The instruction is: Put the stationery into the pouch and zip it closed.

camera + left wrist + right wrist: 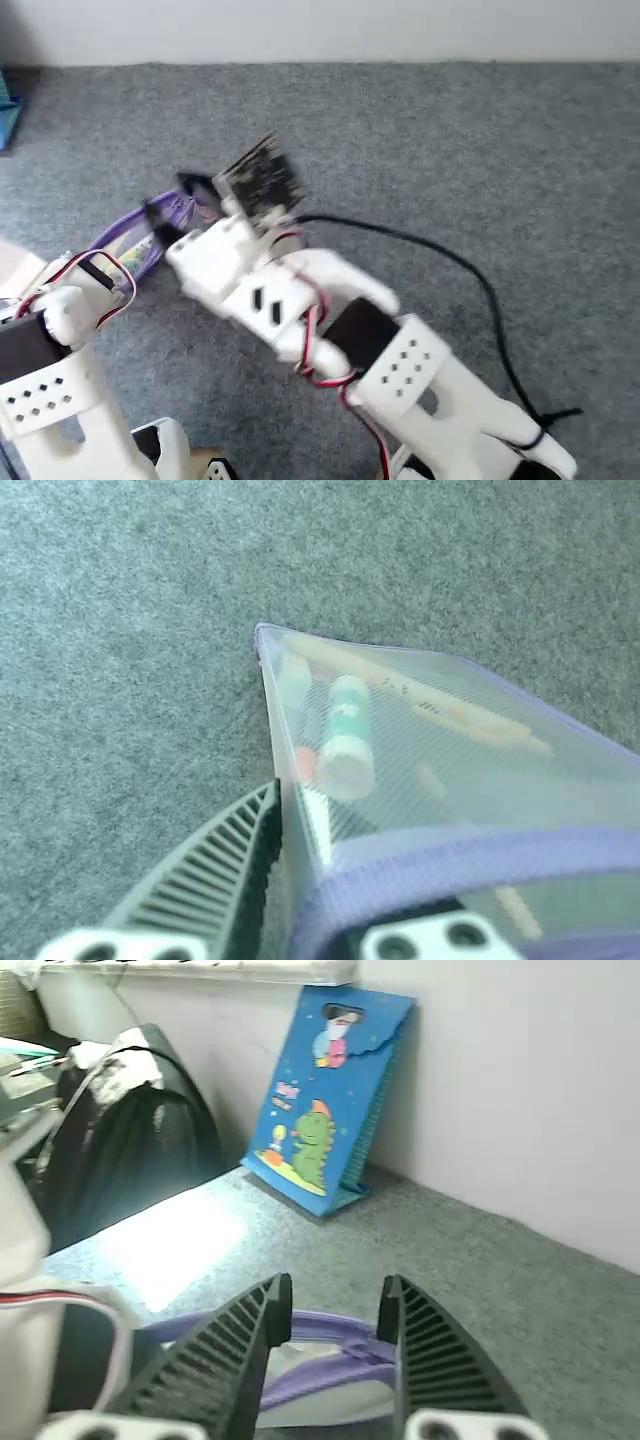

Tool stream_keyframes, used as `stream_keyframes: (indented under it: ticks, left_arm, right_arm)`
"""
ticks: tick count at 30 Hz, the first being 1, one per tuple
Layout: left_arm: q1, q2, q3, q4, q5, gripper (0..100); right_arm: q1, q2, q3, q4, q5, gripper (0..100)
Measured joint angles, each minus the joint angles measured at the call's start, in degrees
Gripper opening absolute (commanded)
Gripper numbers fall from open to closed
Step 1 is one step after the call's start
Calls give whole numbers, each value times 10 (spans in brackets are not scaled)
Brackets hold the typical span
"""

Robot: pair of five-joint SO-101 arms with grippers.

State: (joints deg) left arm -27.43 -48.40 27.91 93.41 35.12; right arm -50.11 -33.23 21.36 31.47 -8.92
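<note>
Left gripper [293, 815] pinches the pouch [470, 780] by its corner; right gripper [335, 1305], spread, hangs over the zip edge [325, 1360]. Clamp squarely, then pull steady.

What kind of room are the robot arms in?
Probably an ordinary home or office room, not a factory: grey carpet, a blue dinosaur gift bag leaning on a white wall, and a black bag beside it.
</note>
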Motion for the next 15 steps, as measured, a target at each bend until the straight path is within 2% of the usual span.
stream_keyframes:
  ticks: [4,8,11,15]
  left_arm:
    - [0,0,0,0,0,12]
    - [0,0,0,0,0,12]
    - [0,0,0,0,0,12]
    - [0,0,0,0,0,12]
  right_arm:
    - [88,5,0,98,0,76]
    - [149,76,0,215,0,176]
    - [176,162,0,287,17,256]
    - [188,285,-28,341,46,266]
